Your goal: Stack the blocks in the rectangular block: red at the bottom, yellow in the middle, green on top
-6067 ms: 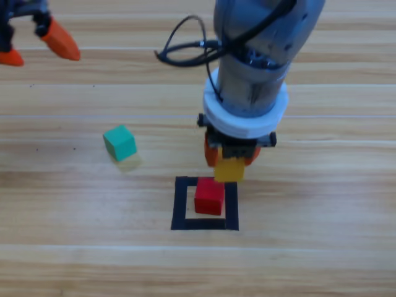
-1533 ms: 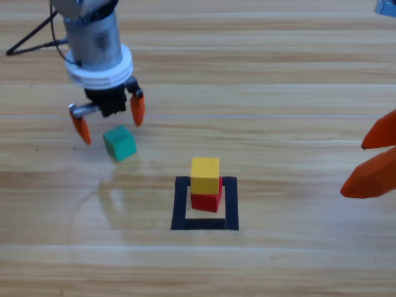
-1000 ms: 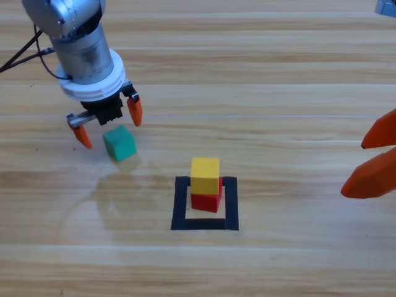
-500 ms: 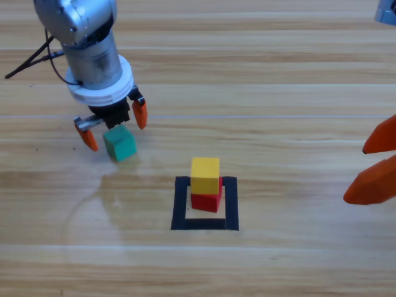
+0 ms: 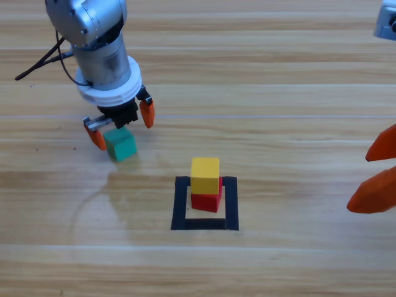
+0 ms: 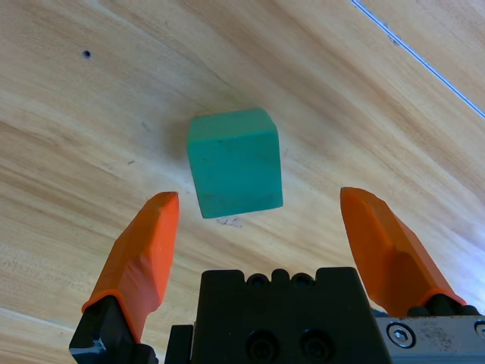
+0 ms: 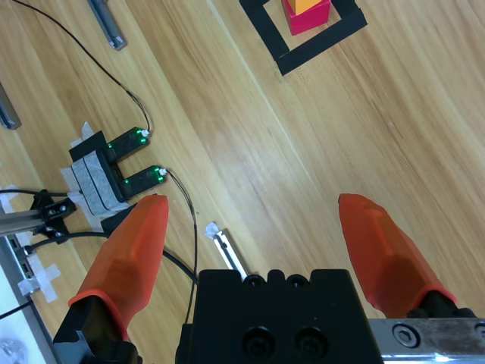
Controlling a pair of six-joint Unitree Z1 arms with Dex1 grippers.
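The left gripper (image 5: 121,126) hangs over the small matte teal-green cube (image 5: 120,143) on the wooden desk (image 5: 278,93), its orange fingers (image 6: 144,254) spread wide either side, not touching it. The small yellow cube (image 5: 205,176) sits on the red cube (image 5: 206,202) inside the black tape square (image 5: 205,223). The right gripper (image 5: 377,173) waits at the right edge, fingers apart.

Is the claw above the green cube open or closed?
Open. The left gripper has its two orange jaws spread wide on either side of the green cube, which lies on the table, neither jaw touching it.
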